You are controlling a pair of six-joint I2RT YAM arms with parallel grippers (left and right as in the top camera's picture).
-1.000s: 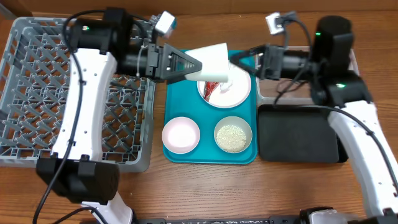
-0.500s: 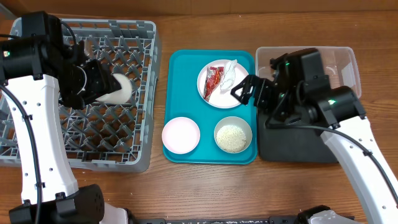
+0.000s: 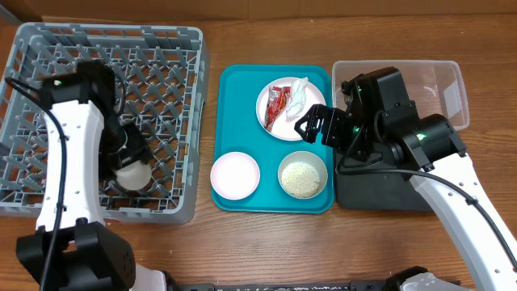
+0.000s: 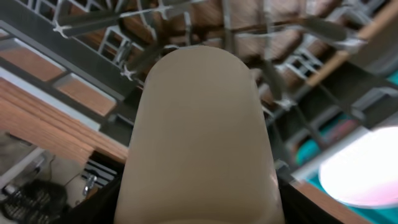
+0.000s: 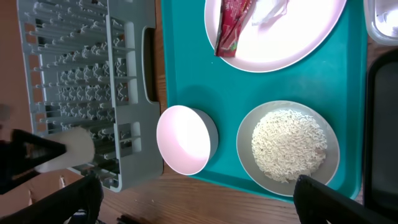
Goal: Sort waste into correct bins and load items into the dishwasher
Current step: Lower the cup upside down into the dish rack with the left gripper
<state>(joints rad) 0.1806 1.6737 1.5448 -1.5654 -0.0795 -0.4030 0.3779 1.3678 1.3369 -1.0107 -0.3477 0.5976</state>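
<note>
My left gripper [image 3: 128, 160] is shut on the small white cup [image 3: 132, 173], low over the front part of the grey dish rack [image 3: 81, 48]. The cup fills the left wrist view [image 4: 202, 137]. On the teal tray, the white-pinkish plate [image 3: 300, 123] carries the red-and-white wrapper [image 3: 277, 103] and tissue [image 3: 297, 94]. The pinkish bowl [image 3: 235, 175] is empty. The grey-green bowl [image 3: 303, 175] holds rice [image 5: 289, 146]. My right gripper [image 3: 313, 126] is open and empty at the plate's right edge, above both bowls in the right wrist view [image 5: 205, 205].
The teal tray [image 3: 242, 97] lies between the rack and the bins. The clear tub [image 3: 440, 89] stands at the back right, with the black tray [image 3: 388, 194] in front of it, partly under my right arm. Wooden table lies in front.
My left arm carried the cup from above the teal tray leftward into the rack and lowered it toward the front. My right arm moved forward to the plate's right edge.
</note>
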